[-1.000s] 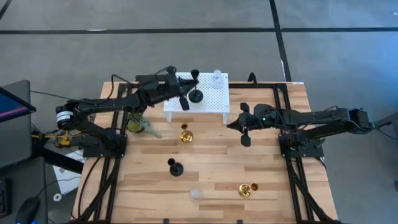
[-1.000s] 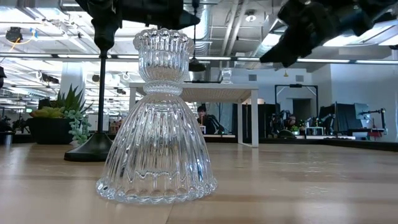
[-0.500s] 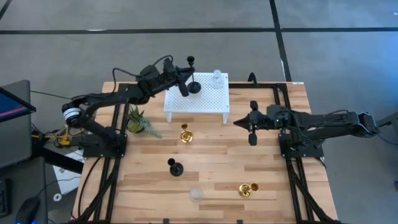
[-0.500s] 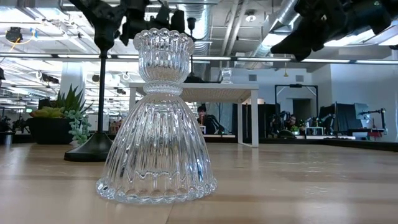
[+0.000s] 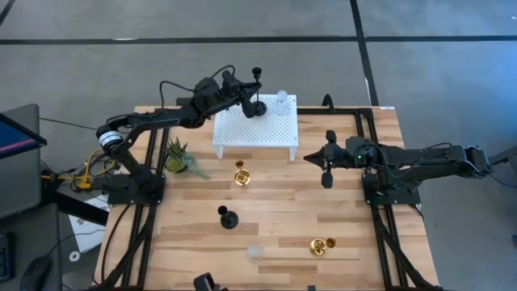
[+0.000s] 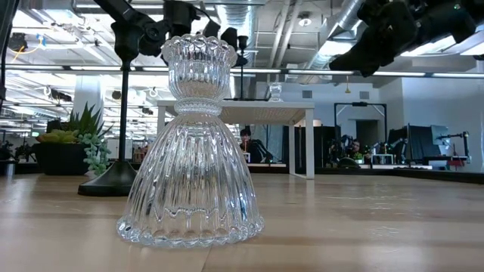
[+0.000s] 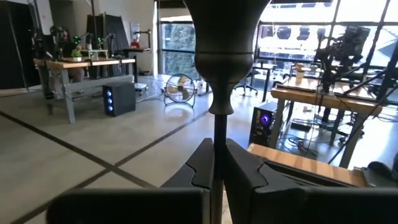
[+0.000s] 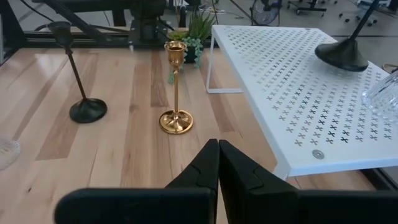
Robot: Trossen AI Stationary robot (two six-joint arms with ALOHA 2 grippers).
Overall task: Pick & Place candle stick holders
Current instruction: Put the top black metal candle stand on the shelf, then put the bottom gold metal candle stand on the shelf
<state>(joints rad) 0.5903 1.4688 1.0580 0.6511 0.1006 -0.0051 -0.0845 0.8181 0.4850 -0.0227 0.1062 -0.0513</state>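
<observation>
Left gripper (image 5: 242,99) clamps a black candle stick holder (image 5: 257,103), base cut off in wrist view; right gripper (image 5: 325,167) fingers pressed together, empty.

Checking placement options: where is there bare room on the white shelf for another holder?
The white shelf is bare across its front and middle. Its back edge is crowded: the left gripper holds a black holder there, beside the clear glass holder.

Ribbed clear glass holder (image 6: 190,143), wood table (image 6: 363,219)
</observation>
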